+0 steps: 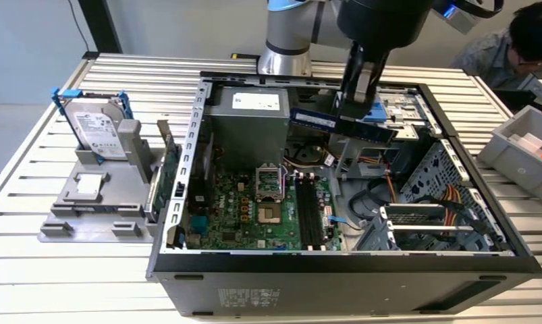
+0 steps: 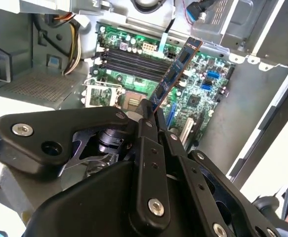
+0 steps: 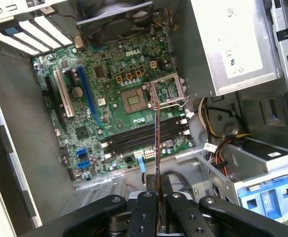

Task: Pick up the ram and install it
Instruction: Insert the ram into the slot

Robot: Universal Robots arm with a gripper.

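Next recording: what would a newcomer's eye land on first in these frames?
The black tool holds the blue ram clamped above the open computer case, over the green motherboard, whose dark memory slots look unfilled. At the exterior view's left, a silver hard drive in a blue frame stands upright on a grey fixture.

Matt black claw [image 2: 152,109], glossy ram [image 2: 176,69], ribbed bare metal table [image 1: 36,270]
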